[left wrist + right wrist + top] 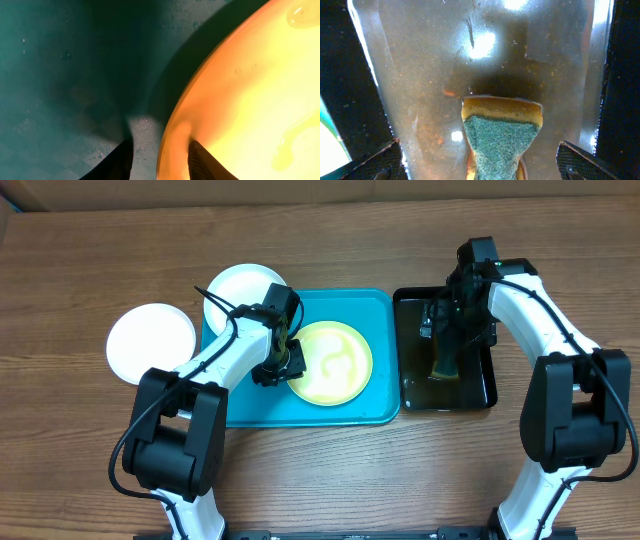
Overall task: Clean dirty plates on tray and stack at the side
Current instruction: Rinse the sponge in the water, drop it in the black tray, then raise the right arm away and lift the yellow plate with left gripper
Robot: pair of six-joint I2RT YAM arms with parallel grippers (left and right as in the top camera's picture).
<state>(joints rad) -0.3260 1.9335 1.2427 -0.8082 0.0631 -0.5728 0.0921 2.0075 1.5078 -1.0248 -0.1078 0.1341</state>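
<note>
A pale yellow-green plate (332,363) lies on the turquoise tray (375,305). My left gripper (284,363) stands at the plate's left rim. In the left wrist view this gripper (160,142) is part open and straddles the plate (250,90) rim: one finger rests over the tray (60,75), the other over the plate, with a gap left of the rim. One white plate (240,290) overlaps the tray's far left corner. Another white plate (151,343) lies on the table to the left. My right gripper (448,338) hangs wide open over a sponge.
A glossy black tray (415,390) holding shallow brownish water sits right of the turquoise tray. The yellow sponge with a green scouring face (502,137) lies in the black tray (420,60), between my right gripper's (479,144) spread fingers without touching them.
</note>
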